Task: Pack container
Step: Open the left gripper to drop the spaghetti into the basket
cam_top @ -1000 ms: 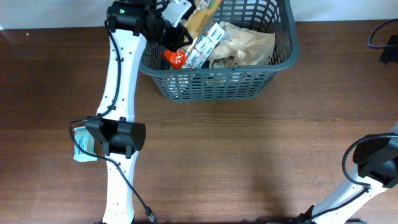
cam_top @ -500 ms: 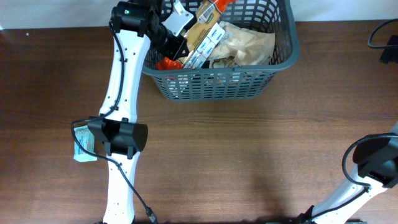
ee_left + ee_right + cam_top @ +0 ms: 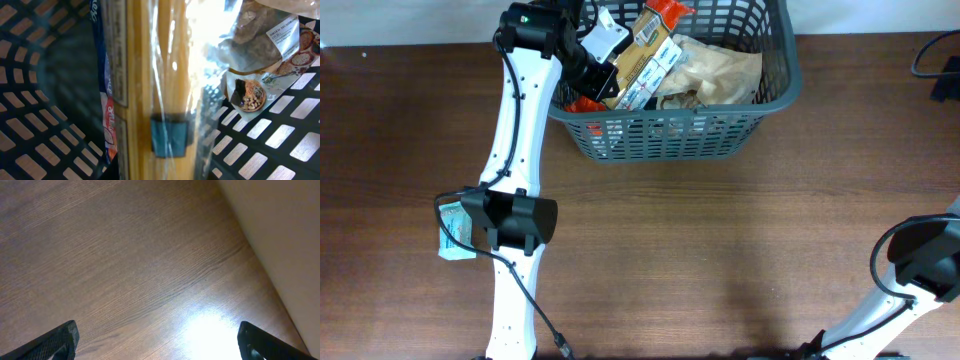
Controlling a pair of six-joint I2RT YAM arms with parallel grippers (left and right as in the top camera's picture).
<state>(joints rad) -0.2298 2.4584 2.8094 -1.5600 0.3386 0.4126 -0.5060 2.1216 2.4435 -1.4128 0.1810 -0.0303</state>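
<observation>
A: Where was the container [image 3: 670, 140]?
B: At the far side of the table [image 3: 720, 250]. The left gripper [image 3: 605, 68] pinched a spaghetti packet [image 3: 645, 45] over it.
A: And the right gripper [image 3: 157, 345]?
B: Its 2 jaws were spread wide above the table.

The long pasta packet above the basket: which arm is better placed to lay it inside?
Left. The left gripper is shut on the pasta packet, directly over the basket. The right gripper hangs open above bare table, far off past the right edge, toward the far side.
</observation>
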